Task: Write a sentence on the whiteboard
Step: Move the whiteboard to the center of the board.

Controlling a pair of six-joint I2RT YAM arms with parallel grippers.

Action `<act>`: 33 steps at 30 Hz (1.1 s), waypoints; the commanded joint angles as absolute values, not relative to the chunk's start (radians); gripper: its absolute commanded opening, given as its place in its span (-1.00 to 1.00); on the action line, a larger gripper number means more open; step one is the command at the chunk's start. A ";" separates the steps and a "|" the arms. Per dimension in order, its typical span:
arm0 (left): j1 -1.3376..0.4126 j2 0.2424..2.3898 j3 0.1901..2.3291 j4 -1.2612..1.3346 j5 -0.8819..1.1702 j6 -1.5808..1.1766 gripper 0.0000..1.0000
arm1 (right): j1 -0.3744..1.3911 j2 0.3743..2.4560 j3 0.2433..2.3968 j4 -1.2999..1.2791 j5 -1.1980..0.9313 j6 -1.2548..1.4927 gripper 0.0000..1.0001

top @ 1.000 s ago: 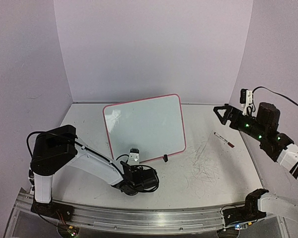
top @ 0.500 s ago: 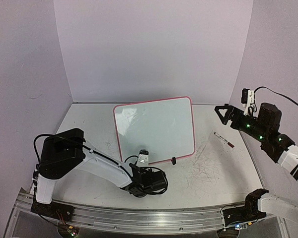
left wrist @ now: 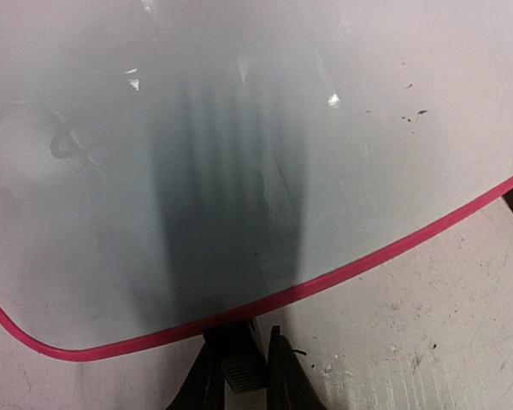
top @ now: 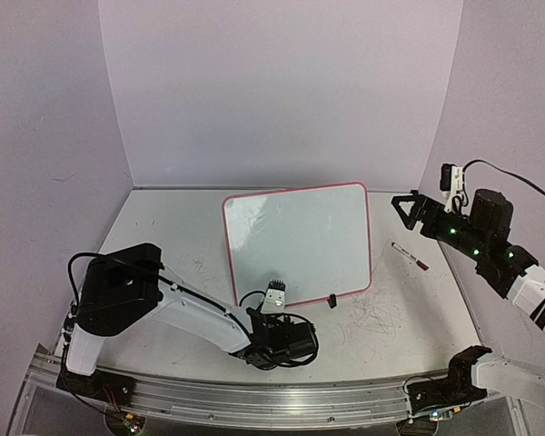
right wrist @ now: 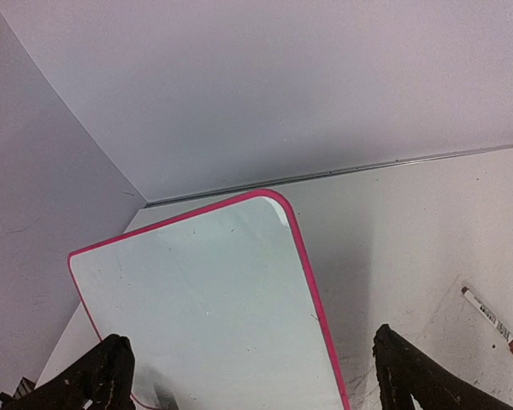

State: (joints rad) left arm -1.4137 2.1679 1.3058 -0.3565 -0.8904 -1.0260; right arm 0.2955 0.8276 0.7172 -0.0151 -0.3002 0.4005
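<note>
The whiteboard (top: 295, 241), white with a pink-red rim, stands propped at the table's middle. Its face is blank; no sentence shows on it. My left gripper (top: 274, 295) is low at the board's bottom edge. In the left wrist view the gripper (left wrist: 239, 376) is shut on the board's left black clip foot (left wrist: 235, 354). The other clip foot (top: 331, 300) sits to the right. My right gripper (top: 404, 207) is open and empty in the air right of the board. In the right wrist view the gripper (right wrist: 256, 367) looks down on the board (right wrist: 205, 290). A marker (top: 410, 256) lies on the table below it.
The marker (right wrist: 494, 326), white with a reddish cap, lies near the right wall. The scuffed white table (top: 381, 313) has scribble marks right of the board. Purple walls close in the back and both sides.
My left gripper has slid to the right along the table, and the whiteboard has moved right with it. The right arm has stayed nearly still.
</note>
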 commanded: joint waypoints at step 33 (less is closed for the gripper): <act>-1.545 2.324 1.656 -0.650 -0.844 -1.303 -0.61 | 0.299 0.945 0.833 -0.160 0.023 0.313 0.97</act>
State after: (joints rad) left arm -1.4802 2.3150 1.6030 -0.6639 -0.8870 -1.3419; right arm 0.2959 0.9085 0.7630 -0.1255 -0.1202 0.3625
